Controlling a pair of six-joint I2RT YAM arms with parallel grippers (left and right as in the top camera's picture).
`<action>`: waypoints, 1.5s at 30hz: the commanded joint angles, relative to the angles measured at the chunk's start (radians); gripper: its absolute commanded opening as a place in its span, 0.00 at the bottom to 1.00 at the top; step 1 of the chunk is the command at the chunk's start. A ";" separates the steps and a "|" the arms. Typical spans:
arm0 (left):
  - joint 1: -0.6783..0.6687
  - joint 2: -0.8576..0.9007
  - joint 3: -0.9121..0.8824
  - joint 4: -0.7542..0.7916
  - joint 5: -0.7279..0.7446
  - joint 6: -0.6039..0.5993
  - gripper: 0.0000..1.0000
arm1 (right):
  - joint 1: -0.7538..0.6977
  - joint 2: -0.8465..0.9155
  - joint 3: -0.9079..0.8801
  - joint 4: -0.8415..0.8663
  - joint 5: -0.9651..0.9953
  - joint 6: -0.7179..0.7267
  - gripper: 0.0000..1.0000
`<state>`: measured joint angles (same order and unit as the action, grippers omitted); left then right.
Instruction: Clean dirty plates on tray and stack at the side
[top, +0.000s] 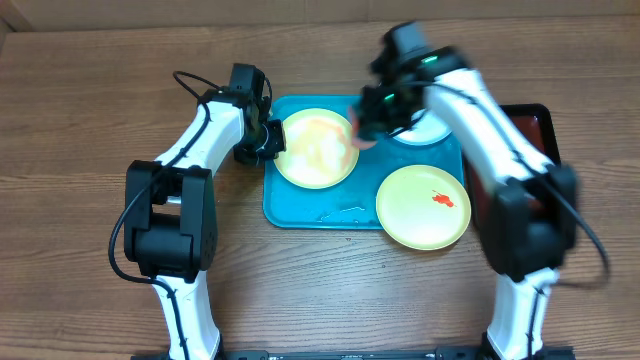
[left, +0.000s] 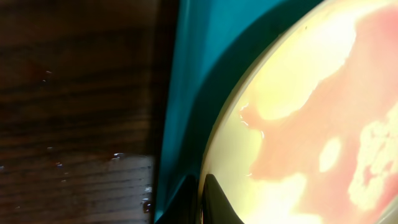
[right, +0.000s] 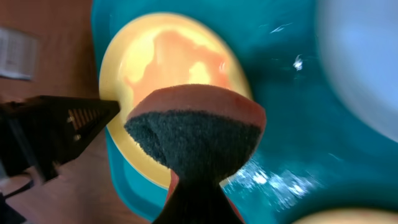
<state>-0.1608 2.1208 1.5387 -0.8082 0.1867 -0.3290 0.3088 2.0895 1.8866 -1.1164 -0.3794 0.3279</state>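
The teal tray (top: 300, 205) holds three plates. The left yellow-green plate (top: 315, 150) is covered in a pinkish smear. My left gripper (top: 268, 140) is shut on its left rim; in the left wrist view the jaws (left: 202, 199) pinch the plate's edge (left: 298, 124) over the tray (left: 186, 74). My right gripper (top: 366, 122) is shut on a red sponge with a dark scouring face (right: 196, 137), just above this plate's right edge (right: 161, 56). The second yellow-green plate (top: 423, 205) has a red smear. The light blue plate (top: 420, 133) is mostly hidden under my right arm.
A dark red-black tray (top: 535, 125) lies right of the teal tray, partly under my right arm. Wet streaks shine on the teal tray floor (right: 292, 112). Bare wooden table (top: 90, 100) surrounds both trays.
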 joint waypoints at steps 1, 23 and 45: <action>0.009 -0.044 0.070 -0.016 -0.052 0.053 0.04 | -0.085 -0.162 0.046 -0.057 0.089 -0.010 0.04; -0.306 -0.290 0.085 -0.019 -0.865 0.147 0.04 | -0.369 -0.246 0.045 -0.243 0.207 -0.045 0.04; -0.520 -0.290 0.085 0.024 -1.605 0.056 0.04 | -0.369 -0.246 0.045 -0.248 0.222 -0.044 0.04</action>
<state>-0.6632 1.8309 1.6073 -0.7918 -1.2606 -0.2367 -0.0631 1.8469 1.9232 -1.3643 -0.1677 0.2878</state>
